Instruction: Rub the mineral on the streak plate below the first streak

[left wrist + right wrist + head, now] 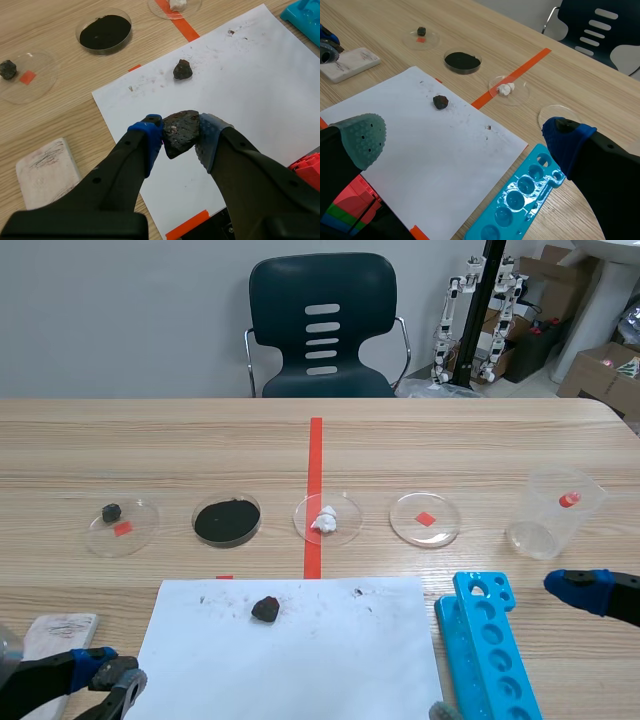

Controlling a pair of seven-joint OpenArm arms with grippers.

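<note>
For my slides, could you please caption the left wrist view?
Left gripper shut on a dark mineral over the white paper, streak plate beside the paper.

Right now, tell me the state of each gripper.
Left gripper: shut on a dark rock.
Right gripper: open, holding nothing.

No words, numbers, labels or brand marks can be read anywhere; the cardboard boxes (597, 368) at the scene's upper right show nothing legible.
</note>
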